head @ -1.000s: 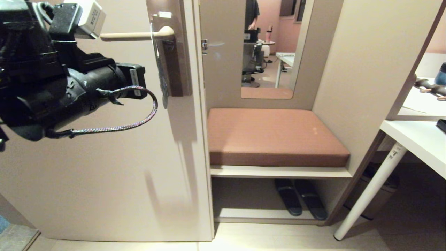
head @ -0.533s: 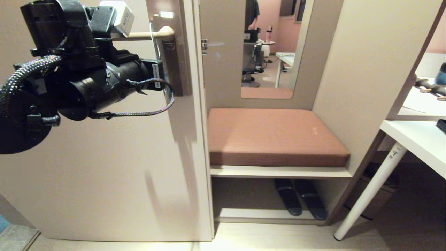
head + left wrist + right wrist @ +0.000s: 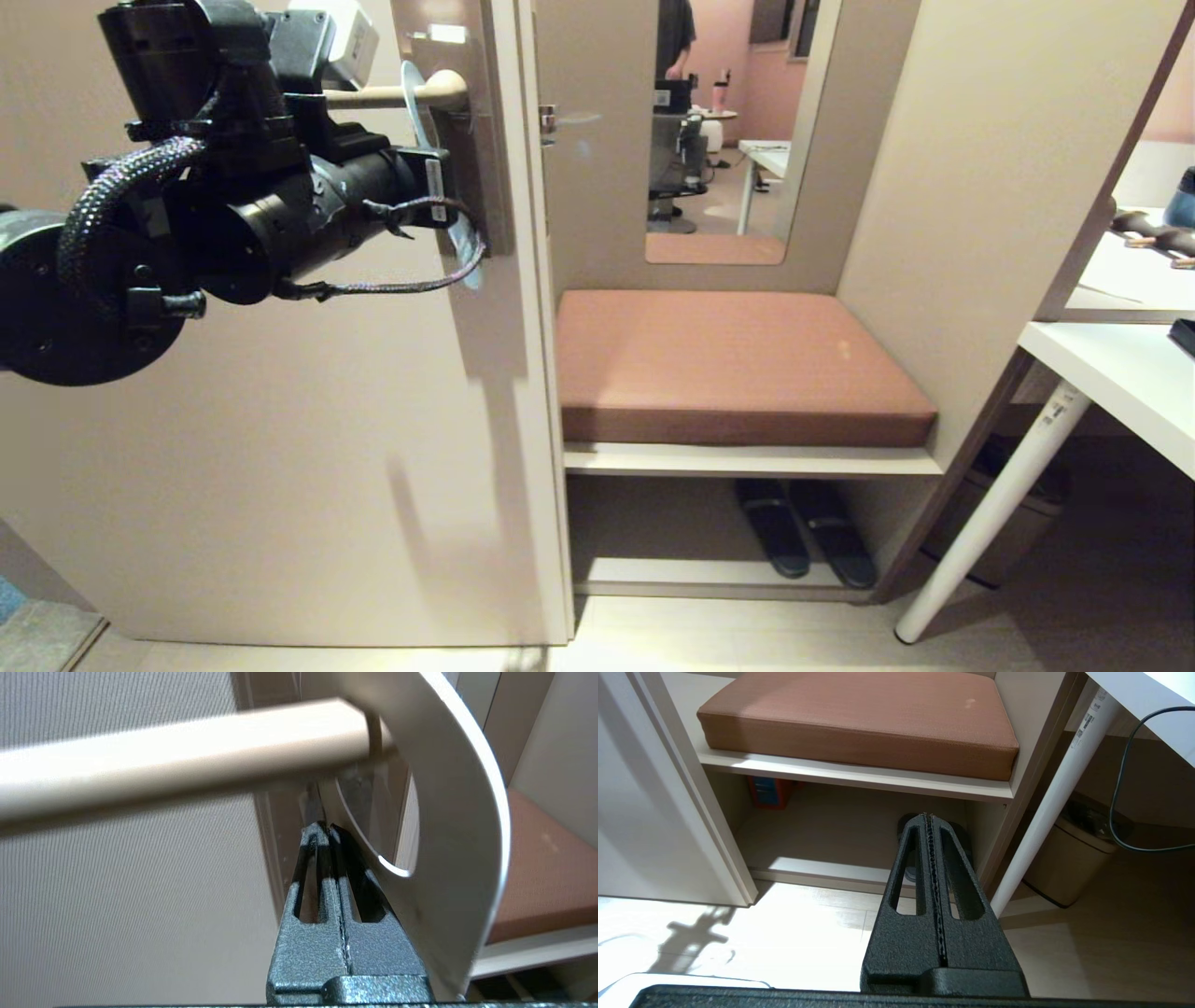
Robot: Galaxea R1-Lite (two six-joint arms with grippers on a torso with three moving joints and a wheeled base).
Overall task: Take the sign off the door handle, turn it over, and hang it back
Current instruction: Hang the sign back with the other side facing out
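The sign (image 3: 458, 812) hangs by its hole on the cream door handle (image 3: 187, 760), close to the brown-grey backplate (image 3: 476, 168). From the wrist it shows as a pale bowed sheet. In the head view only its thin edge shows (image 3: 415, 89), with its lower end (image 3: 470, 269) poking out below my wrist. My left gripper (image 3: 323, 828) is shut and empty, just under the handle. Its tips sit between the backplate and the sign, and the sign leans on the outside of one finger (image 3: 369, 886). My right gripper (image 3: 927, 814) is shut, parked low and pointing under the bench.
Right of the door edge is a bench with a brown cushion (image 3: 738, 364) and dark slippers (image 3: 803, 541) beneath. A white table (image 3: 1120, 383) with a slanted leg (image 3: 990, 504) stands at right, a bin (image 3: 1069, 858) behind it. A mirror (image 3: 719, 187) reflects a person.
My left arm has moved to the right, in under the handle. The sign's lower end has swung to the right and the sign now tilts.
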